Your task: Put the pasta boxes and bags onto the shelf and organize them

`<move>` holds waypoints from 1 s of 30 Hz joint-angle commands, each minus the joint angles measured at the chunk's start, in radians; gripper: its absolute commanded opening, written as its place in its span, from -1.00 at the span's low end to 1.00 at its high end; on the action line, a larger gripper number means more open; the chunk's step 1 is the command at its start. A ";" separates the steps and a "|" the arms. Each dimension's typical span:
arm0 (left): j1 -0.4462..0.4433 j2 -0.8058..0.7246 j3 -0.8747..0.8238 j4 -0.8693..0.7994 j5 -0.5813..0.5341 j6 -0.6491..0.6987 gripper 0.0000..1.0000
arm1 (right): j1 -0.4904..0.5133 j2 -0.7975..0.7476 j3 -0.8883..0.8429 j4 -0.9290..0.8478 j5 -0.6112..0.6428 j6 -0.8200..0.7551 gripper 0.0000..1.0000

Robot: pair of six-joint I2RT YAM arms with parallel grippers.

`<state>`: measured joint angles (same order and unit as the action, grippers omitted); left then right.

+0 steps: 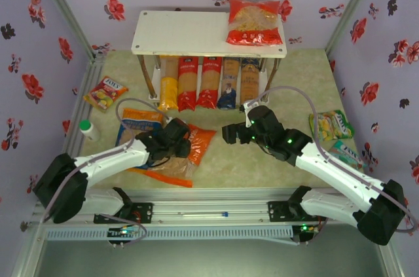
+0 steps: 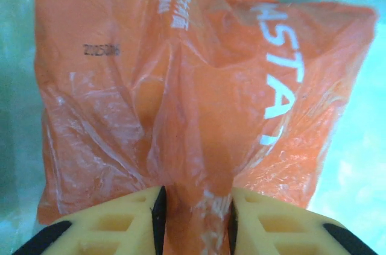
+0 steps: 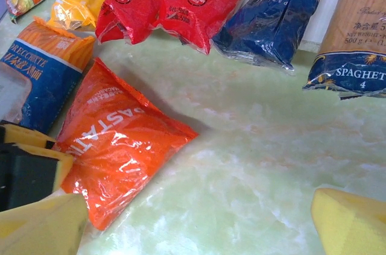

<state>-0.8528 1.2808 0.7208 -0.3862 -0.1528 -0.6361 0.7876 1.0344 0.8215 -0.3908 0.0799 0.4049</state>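
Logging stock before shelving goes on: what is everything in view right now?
shelf: one, white, far centre of table
red bag: one, red, top tier, right end
spaghetti packs: five, one yellow, two red, two dark blue, side by side under top tier
orange bag: one, orange, near left, pinched
blue-orange bag: one, left of orange bag
yellow-red snack packet: one, far left
green snack packets: two, right side
bottle: one, white, green cap, left edge
left gripper: one, yellow fingers, shut on orange bag
right gripper: one, yellow fingers, open, mid-table
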 commanded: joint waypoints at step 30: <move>0.014 -0.181 0.381 -0.251 -0.040 0.213 -1.00 | -0.002 0.006 0.012 -0.003 0.077 0.039 0.92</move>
<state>-0.8505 1.1564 0.9943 -0.6720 -0.1642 -0.4873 0.7876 1.0416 0.8215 -0.3904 0.1287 0.4305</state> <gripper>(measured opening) 0.034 0.960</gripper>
